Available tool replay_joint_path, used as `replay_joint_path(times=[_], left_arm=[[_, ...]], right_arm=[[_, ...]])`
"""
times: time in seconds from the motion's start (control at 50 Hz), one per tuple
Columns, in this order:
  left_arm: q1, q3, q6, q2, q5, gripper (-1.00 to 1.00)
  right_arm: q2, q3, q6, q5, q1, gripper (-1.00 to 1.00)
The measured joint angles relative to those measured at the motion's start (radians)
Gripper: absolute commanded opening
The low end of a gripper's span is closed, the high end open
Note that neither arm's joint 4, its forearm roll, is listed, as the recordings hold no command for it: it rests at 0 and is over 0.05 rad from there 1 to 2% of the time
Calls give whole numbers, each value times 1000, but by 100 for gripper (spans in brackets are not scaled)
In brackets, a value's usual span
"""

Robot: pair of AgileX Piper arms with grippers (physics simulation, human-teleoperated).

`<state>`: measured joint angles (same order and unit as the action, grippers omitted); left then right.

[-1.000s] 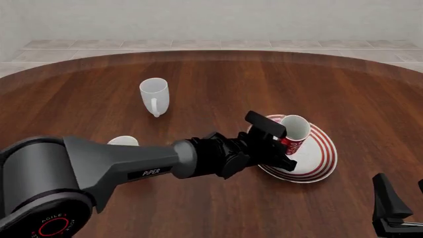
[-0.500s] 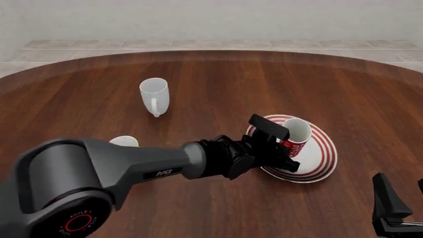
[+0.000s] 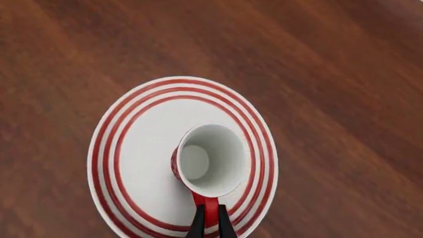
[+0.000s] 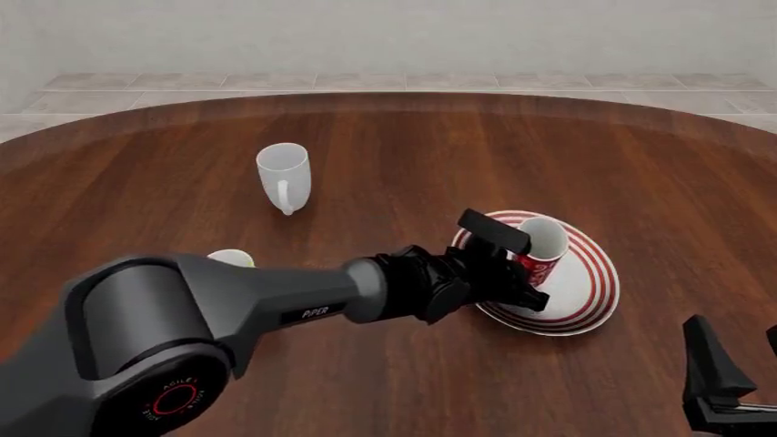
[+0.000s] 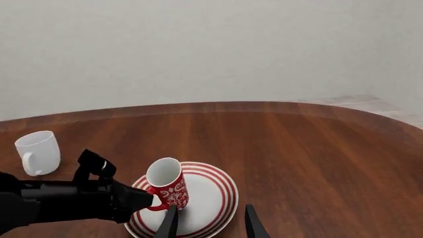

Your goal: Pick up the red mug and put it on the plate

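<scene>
A round, dark wooden surface (image 4: 364, 364) fills most of the front view, with pale floor tiles and a wall beyond it. At the lower left, the bulky grey base of the left arm rises and reaches toward the centre right. Partly hidden behind that arm sits a pale mug rim with a hint of yellow (image 4: 231, 259). In the upper left, well apart from everything else, a white mug (image 4: 283, 176) stands upright with its handle facing the viewer. Right of centre, the left gripper (image 4: 516, 273) has its fingers clamped on the handle of the red mug (image 4: 538, 249), as the left wrist view shows, with two dark fingertips pinching the red handle. The red mug, white inside and lettered in white outside, sits on the plate (image 4: 592, 289), a wide white plate ringed in red, and leans a little in the right wrist view. At the lower right edge, the right gripper (image 4: 729, 378) hangs idle with its fingers apart, holding nothing. The placing step looks nearly finished: the mug appears to rest within the plate's rings. The next move likely calls for parting the left fingers gently and drawing back without tipping the mug.
</scene>
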<state>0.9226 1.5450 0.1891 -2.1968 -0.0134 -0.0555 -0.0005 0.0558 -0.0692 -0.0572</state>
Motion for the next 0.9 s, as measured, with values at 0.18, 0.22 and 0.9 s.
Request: replay_joint_path(times=[0.18,0.22,0.9], left_arm=[[-5,18,-2,-20,4,-100],[-6,21,-2,-24,5,-100],[-18,64,-17,-52,8,-100]], right_arm=[[-8,0,2,-7,-1,100],[-11,0,2,-10,-1,100],[-33,0,4,-27,-2,100]])
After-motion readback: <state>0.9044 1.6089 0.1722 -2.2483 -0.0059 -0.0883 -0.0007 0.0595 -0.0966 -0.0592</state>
